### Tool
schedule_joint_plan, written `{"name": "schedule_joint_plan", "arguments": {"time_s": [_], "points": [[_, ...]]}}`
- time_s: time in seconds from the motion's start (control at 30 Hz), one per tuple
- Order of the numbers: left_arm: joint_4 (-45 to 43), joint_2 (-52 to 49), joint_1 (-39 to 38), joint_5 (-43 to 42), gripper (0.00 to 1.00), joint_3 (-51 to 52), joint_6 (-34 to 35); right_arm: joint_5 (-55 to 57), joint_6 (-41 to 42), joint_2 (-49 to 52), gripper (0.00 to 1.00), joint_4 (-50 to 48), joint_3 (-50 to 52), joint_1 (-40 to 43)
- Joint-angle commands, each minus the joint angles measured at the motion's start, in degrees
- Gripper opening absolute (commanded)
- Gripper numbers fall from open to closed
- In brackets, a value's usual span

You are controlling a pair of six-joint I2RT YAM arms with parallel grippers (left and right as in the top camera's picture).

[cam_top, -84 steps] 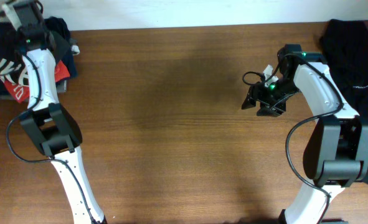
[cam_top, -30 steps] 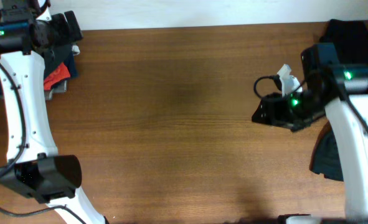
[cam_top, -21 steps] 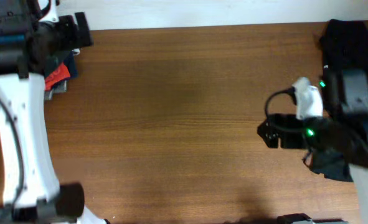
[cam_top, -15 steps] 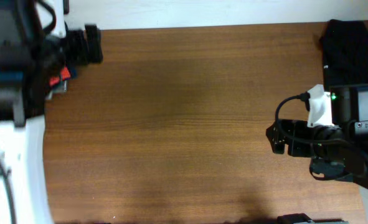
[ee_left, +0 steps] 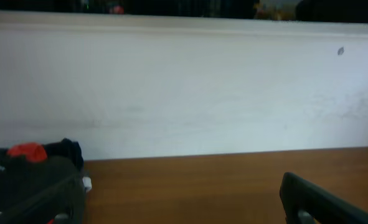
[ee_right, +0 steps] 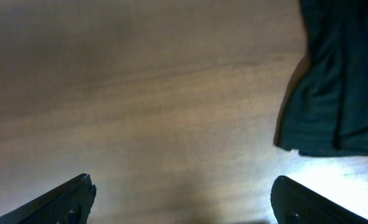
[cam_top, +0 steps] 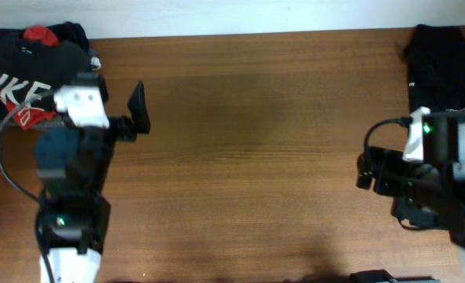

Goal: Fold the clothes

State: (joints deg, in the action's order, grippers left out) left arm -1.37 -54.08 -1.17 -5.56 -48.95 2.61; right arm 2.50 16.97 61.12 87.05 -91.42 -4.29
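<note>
NIKE shirt [cam_top: 16,88] overhead and left wrist, wall [ee_left: 171,87] left wrist

Brown wood-grain table [cam_top: 248,149] took up most of the overhead view, with a darker patch near its middle and pale glare on it in the right wrist view; a thin white strip of wall [cam_top: 240,16] ran along its far edge. In the left wrist view the wall was a plain white panel meeting the tabletop, with 1 small dark speck [ee_left: 340,51] high on its right and a dark blurred band [ee_left: 184,6] above it, colored spots there too blurred to identify. A dark object [cam_top: 374,277] sat cut off at the overhead view's bottom edge, unidentifiable.
</note>
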Motion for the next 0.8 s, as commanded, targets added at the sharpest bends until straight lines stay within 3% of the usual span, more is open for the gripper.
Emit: {"name": "schedule_joint_plan", "arguments": {"time_s": [0.0,0.13,0.47,0.77], "points": [[-5.0,1.1,-0.2,2.7,0.99,7.1,0.3,4.6,2.6,-6.0,0.95,-0.8,1.9,-0.2],[-11.0,-1.0,-0.2,5.4,0.99,11.7,0.4,5.5,3.6,-12.8,0.96,-3.4,5.9,-0.2],[-12.4,-10.7,-0.2,5.4,0.99,11.8,0.4,7.3,6.1,-25.9,0.99,-10.4,21.5,-0.2],[-14.1,-19.0,-0.2,5.6,0.99,11.8,0.4,13.7,6.0,-27.3,0.99,-13.0,24.1,-0.2]]}}
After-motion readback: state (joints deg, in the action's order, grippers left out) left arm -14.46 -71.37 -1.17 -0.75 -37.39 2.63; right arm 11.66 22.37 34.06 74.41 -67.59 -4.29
